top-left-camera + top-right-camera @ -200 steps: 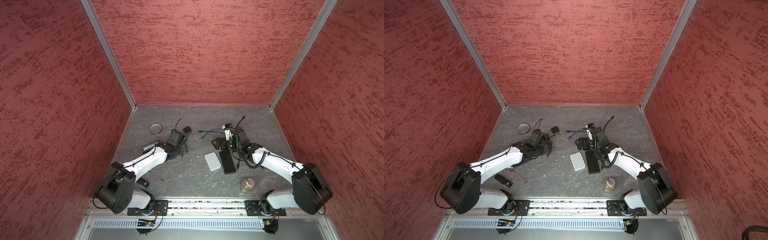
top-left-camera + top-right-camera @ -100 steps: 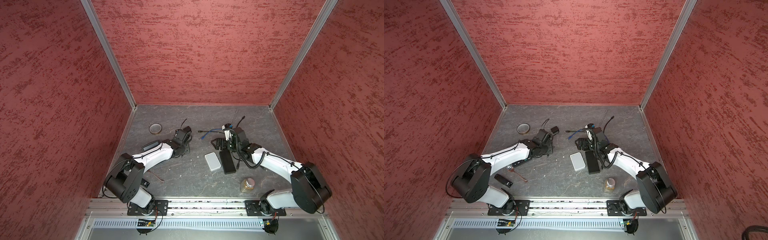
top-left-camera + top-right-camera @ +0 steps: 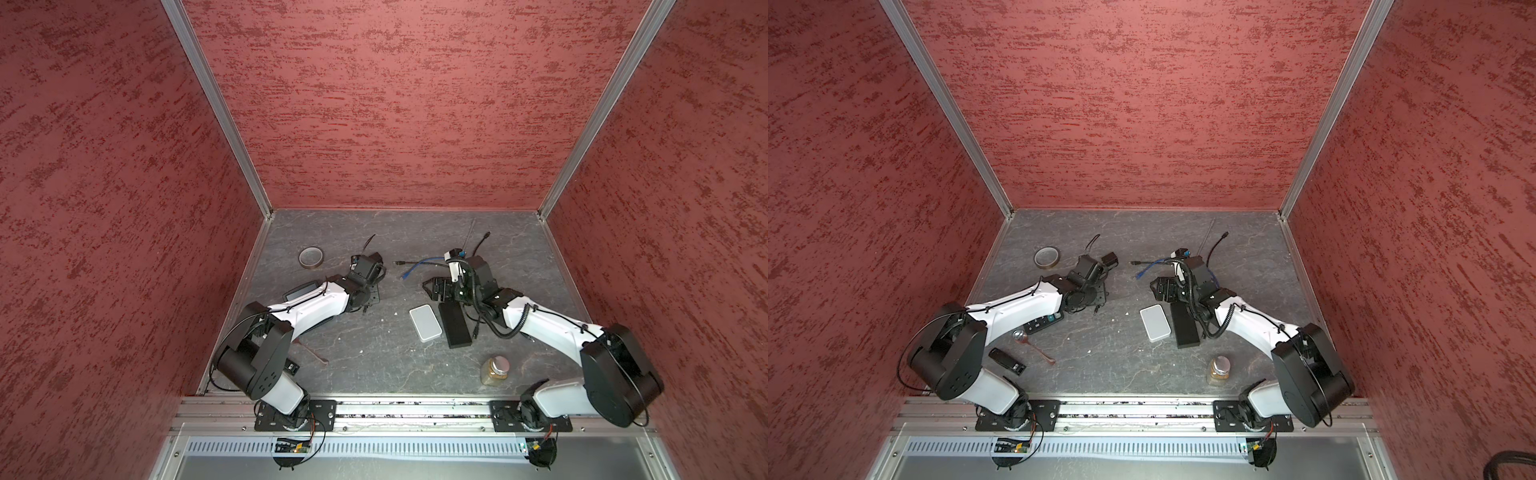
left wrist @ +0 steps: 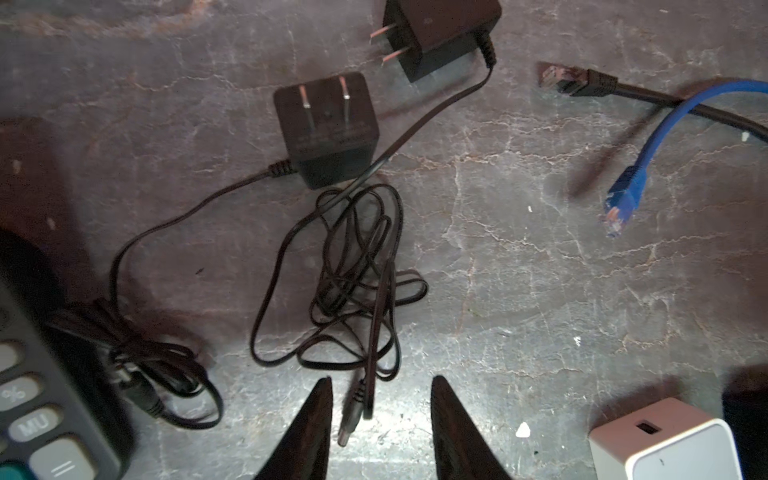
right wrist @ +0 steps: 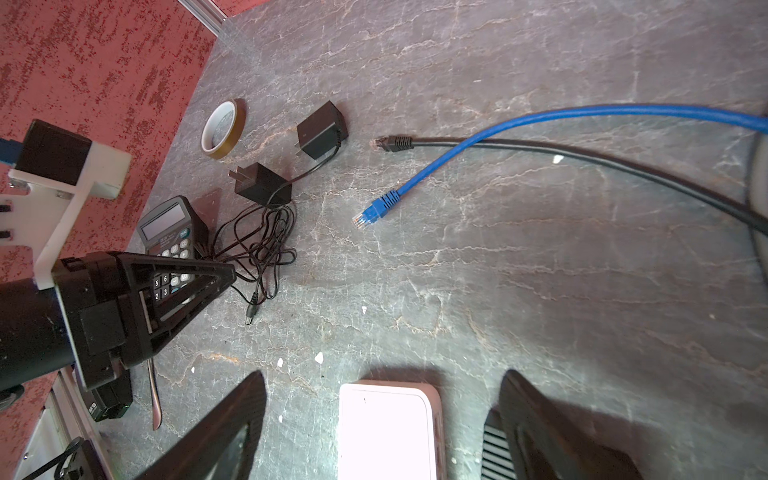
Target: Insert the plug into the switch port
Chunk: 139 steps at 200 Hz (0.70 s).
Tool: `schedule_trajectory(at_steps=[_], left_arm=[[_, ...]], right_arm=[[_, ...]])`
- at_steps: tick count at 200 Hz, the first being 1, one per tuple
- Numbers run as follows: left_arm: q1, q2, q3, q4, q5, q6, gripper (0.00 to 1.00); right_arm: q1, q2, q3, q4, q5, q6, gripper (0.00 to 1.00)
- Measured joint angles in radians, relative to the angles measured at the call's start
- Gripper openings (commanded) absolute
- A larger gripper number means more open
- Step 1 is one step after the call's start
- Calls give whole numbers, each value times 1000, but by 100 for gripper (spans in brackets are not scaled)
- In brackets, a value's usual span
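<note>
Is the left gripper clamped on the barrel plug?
No: in the left wrist view the barrel plug lies loose between the fingers of the left gripper, whose jaws stand apart and do not press on it.

I'm working in a lab robot cell: red textured walls (image 3: 395, 104), aluminium corner posts (image 3: 216, 108), bases (image 3: 322, 409) bolted to a rail (image 3: 411, 411).

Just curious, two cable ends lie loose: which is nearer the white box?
The blue one; the black end lies beyond it, farther from the white box.
</note>
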Motion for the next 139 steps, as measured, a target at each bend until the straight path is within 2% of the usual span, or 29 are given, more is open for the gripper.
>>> schedule_trajectory(at_steps=[68,139], left_arm=[[171,-195,-142,5,9,-16,41],[253,-153,-183,7,49,-37,35]], right_arm=[[7,15,0,12,-1,7,88],[18,24,0,13,-2,15,87]])
